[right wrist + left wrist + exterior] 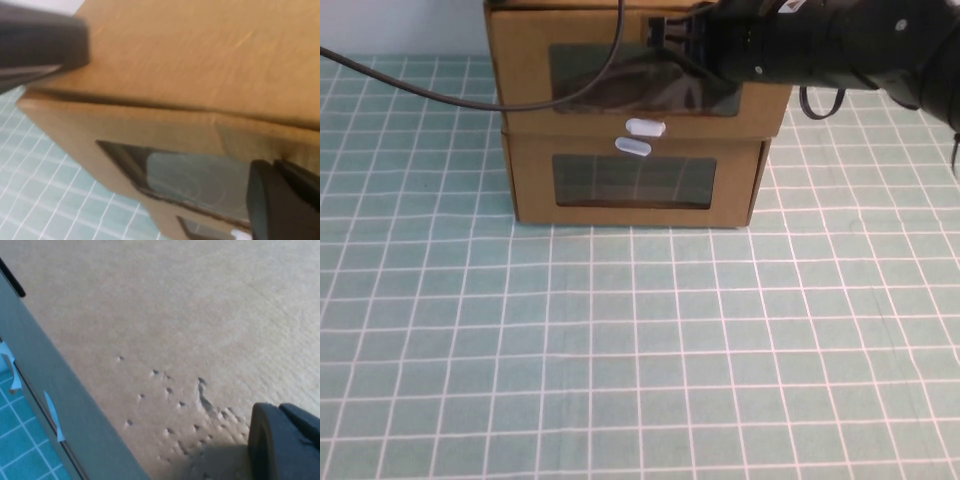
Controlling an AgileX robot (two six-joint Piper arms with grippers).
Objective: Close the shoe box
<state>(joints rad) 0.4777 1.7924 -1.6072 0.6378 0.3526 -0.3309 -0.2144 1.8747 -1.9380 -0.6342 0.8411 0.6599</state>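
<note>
Okay, nearest my camera is just the green checked mat (640,350), well short of the right gripper (672,36). Further in, straight below that gripper, sits the lower brown box (535,185), its white tab (633,146) above its window. Stacked on it is the shoe box (520,60), with the clear window (620,80) in its front and the small pull tab (645,127) just under that, almost touching the lower box's tab. The right gripper is up at the shoe box's top front edge, towards the window's right end, with the black arm reaching in from the right. On the right wrist view the right gripper (167,117) is closed, its fingers together in front of the window (200,175). It grips nothing that I can see. A dark cable (470,97) sweeps across the box front to that gripper's left. The left gripper (285,440) doesn't show from the high view; on its wrist camera it's right against dented brown cardboard (175,315), with a sliver of mat (20,440) past the edge. Open or closed there, I can't tell.
</note>
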